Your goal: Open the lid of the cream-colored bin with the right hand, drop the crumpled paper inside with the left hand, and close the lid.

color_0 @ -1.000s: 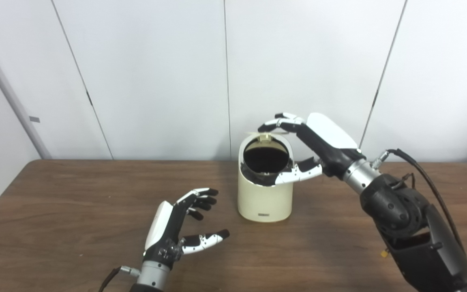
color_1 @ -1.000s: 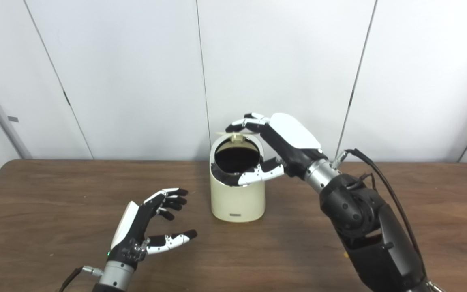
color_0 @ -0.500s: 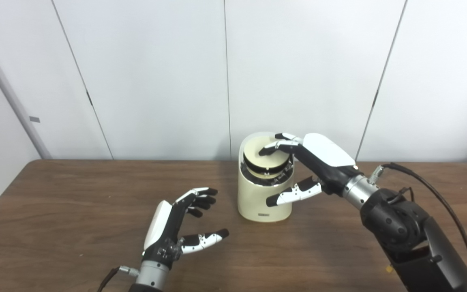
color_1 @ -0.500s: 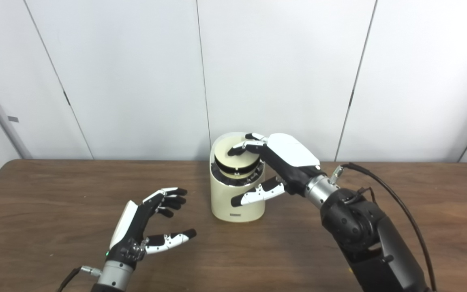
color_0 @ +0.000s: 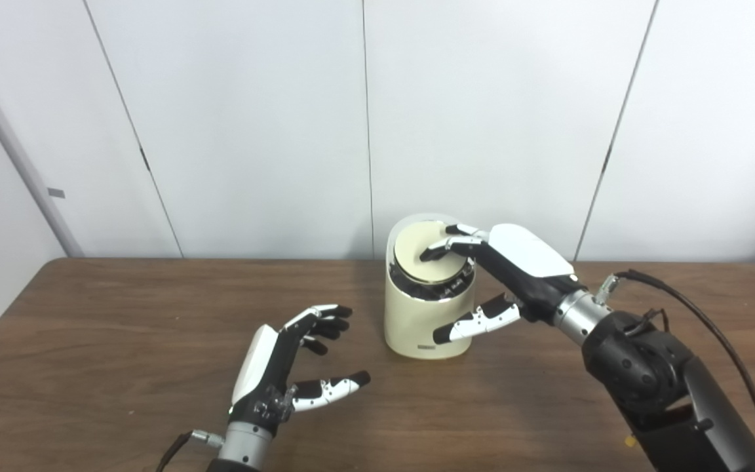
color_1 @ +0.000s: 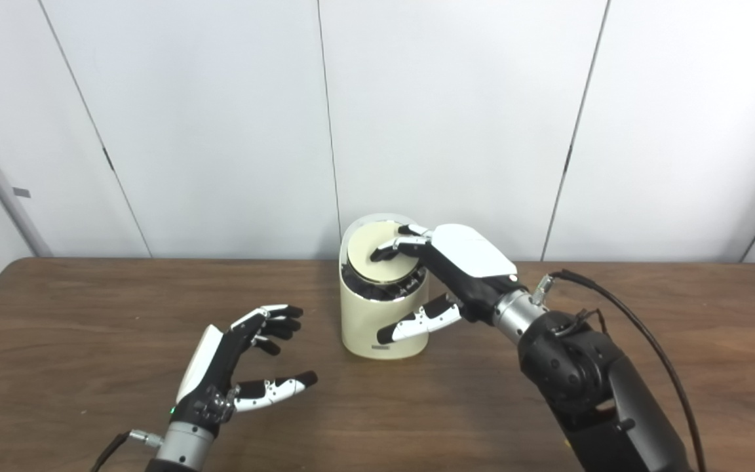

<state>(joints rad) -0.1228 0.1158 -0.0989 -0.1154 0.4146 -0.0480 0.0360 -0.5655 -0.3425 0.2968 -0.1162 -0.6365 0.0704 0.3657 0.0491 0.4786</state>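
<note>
The cream-colored bin (color_0: 410, 321) stands upright at the middle of the brown table (color_0: 89, 341). Its round lid (color_0: 417, 252) lies down flat on the top. My right hand (color_0: 508, 269) rests over the bin from the right, with its fingertips (color_0: 440, 249) pressing on the lid and its thumb spread out in front of the bin wall; it grips nothing. My left hand (color_0: 286, 373) hovers low over the table to the left of the bin, open and empty, palm facing right. No crumpled paper shows anywhere.
White wall panels (color_0: 253, 118) rise right behind the table's far edge. A black cable (color_0: 712, 328) loops off my right forearm. Bare wood lies to the left, right and front of the bin.
The lid stood raised with the bin's dark inside showing one second ago; my right hand has pushed it down, and it now lies flat. My left hand has stayed still.
</note>
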